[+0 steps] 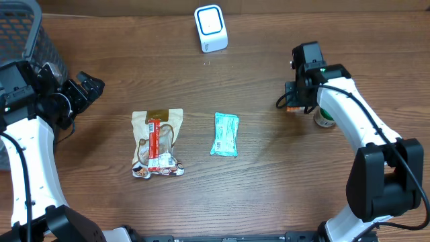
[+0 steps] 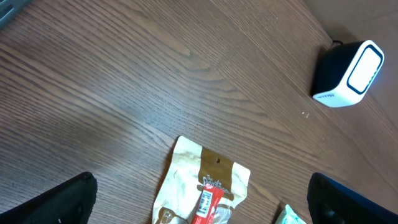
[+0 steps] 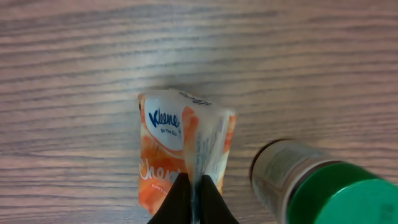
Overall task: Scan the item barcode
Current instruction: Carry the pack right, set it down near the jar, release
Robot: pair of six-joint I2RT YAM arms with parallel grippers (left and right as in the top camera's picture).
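An orange Kleenex tissue pack (image 3: 177, 134) hangs above the wooden table, and my right gripper (image 3: 194, 194) is shut on a fold of its wrapper. From overhead that gripper (image 1: 295, 102) sits at the right side, and only an orange sliver of the pack (image 1: 292, 109) shows under it. The white barcode scanner (image 1: 211, 28) stands at the back centre, also visible in the left wrist view as the scanner (image 2: 348, 73). My left gripper (image 1: 89, 89) hovers at the left, open and holding nothing, with its fingers spread wide over the table (image 2: 202, 208).
A can with a green lid (image 1: 325, 119) stands right beside the tissue pack, close to my right fingers (image 3: 311, 186). A cream snack bag (image 1: 158, 142) and a teal packet (image 1: 226, 134) lie mid-table. A wire basket (image 1: 23, 33) fills the back left corner.
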